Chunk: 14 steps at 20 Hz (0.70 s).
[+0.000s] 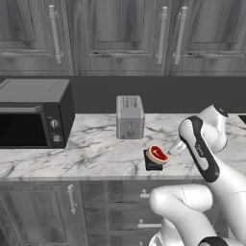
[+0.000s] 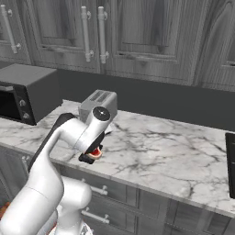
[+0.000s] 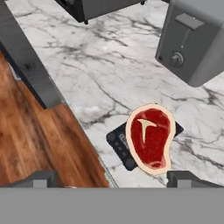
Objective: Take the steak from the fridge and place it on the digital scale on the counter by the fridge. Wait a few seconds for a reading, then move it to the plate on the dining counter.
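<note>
I see the marble bench (image 1: 96,153) carrying a microwave (image 1: 33,113) at 9 o'clock and a toaster (image 1: 129,116) at 12. The scale (image 3: 124,146) sits near the front edge, the steak (image 3: 148,138) flat on it. My gripper (image 3: 111,178) hangs above, jaws wide apart, holding nothing.
</note>
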Available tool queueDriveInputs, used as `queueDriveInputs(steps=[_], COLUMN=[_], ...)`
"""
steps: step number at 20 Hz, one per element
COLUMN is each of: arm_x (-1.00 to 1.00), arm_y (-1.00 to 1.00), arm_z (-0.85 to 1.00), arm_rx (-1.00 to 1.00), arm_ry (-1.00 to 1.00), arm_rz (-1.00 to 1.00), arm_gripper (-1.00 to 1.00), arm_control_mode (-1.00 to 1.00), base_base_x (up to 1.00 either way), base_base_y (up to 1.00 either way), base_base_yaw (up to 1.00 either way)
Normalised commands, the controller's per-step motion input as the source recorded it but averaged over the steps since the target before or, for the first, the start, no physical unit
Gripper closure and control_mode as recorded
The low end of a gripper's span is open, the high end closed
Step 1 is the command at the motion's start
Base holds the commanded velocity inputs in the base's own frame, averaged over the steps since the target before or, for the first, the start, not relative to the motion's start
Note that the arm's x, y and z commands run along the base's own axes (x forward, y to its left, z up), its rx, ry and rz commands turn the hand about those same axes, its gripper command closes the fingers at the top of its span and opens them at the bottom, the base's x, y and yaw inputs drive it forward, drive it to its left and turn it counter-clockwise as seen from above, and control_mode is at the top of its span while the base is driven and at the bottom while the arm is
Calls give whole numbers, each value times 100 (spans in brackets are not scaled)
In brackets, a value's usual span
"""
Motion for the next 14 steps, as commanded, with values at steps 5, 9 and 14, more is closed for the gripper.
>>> queueDriveInputs(steps=[5, 9, 14], arm_x=[0, 0, 0], arm_y=[5, 0, 0], arm_z=[29, 13, 0], arm_rx=[0, 0, 0], arm_ry=[6, 8, 9], arm_rz=[-7, -7, -7], arm_gripper=[-100, -100, -100], arm_control_mode=[-100, -100, -100], base_base_x=[0, 0, 0], base_base_y=[0, 0, 0], base_base_yaw=[0, 0, 0])
